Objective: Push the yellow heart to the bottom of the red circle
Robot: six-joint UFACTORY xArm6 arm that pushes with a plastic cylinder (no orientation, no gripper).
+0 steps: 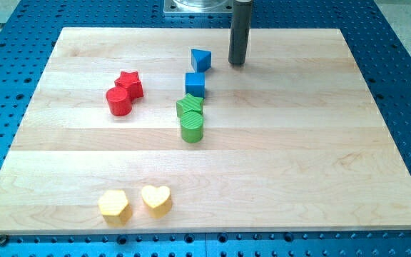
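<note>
The yellow heart (156, 199) lies near the view's bottom, left of centre, on the wooden board. The red circle (118, 101) sits in the upper left part, touching a red star (130, 83) just above and to its right. My tip (237, 63) is near the view's top centre, just right of a blue triangle (200, 59), far from the yellow heart and well right of the red circle.
A yellow hexagon (113, 205) lies just left of the heart. A blue cube (195, 84), a green star (190, 106) and a green circle (192, 128) form a column in the middle. The wooden board (320, 143) rests on a blue perforated table.
</note>
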